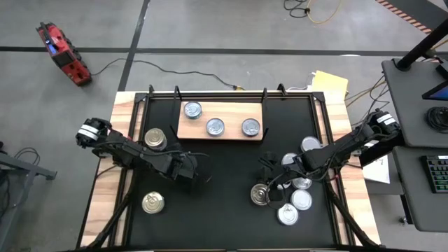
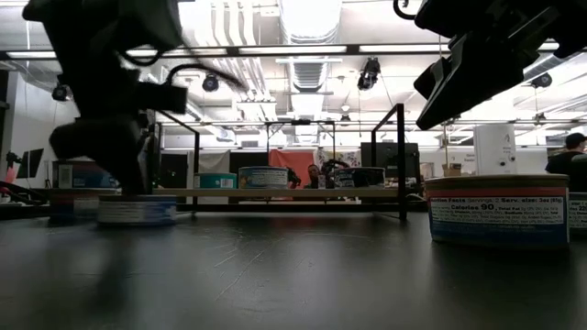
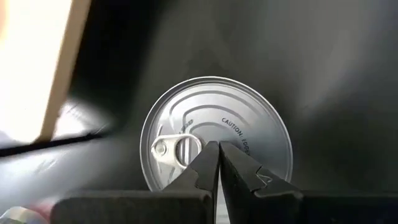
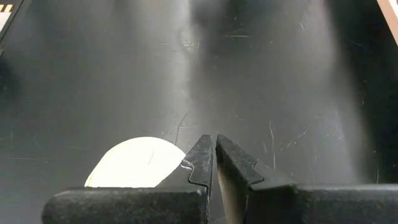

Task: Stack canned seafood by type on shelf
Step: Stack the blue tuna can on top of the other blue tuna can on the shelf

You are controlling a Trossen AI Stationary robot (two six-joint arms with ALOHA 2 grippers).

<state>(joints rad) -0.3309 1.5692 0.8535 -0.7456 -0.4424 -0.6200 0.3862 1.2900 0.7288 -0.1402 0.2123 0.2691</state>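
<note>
The shelf (image 1: 231, 108) is a light wooden board at the table's far side and carries three silver-topped cans (image 1: 215, 127). My left gripper (image 3: 217, 144) is shut and points steeply down onto a silver-topped can (image 3: 214, 134) on the black table, left of centre. In the high view the gripper (image 1: 196, 170) hides this can. My right gripper (image 4: 214, 138) is shut and hangs clear above the table at the centre right, beside a pale can top (image 4: 134, 163). It touches nothing. My left gripper's shut fingertips (image 3: 208, 152) stand on the can's lid near its middle (image 3: 227, 127), just beside the pull tab (image 3: 177, 148). They come from above, slanting down. In the low view the gripper (image 2: 119, 174) reaches the can's top (image 2: 136, 198) with no gap showing. The can stands flat on the table.
Two gold-topped cans (image 1: 155, 138) (image 1: 153, 203) stand at the table's left. Several silver-topped cans (image 1: 301, 200) cluster at the right, one (image 1: 260, 194) close to my right gripper. A black frame (image 2: 401, 160) rises around the shelf. Open black surface lies between the two arms.
</note>
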